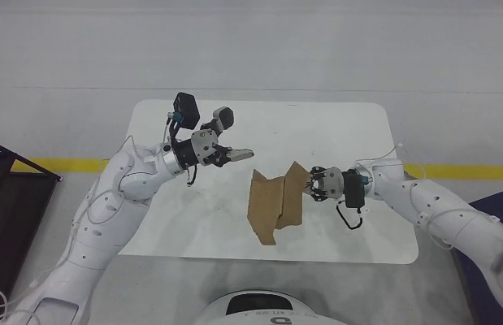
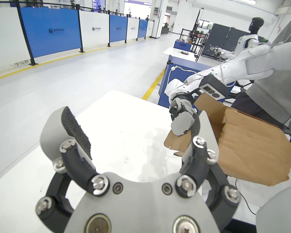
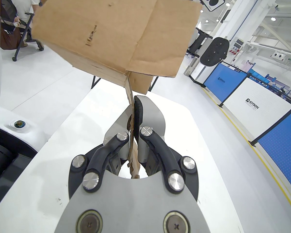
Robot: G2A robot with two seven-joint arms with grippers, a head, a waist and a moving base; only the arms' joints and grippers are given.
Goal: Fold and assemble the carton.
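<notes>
White table (image 1: 316,130): right gripper (image 3: 133,106) fingers pinch a flap edge, steadying the half-formed carton (image 1: 267,207); left gripper (image 2: 134,124) fingers spread nearby, seemingly ready to fold.

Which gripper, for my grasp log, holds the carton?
The right gripper: it is shut on a flap of the carton. The left gripper is open, apart from it.
</notes>
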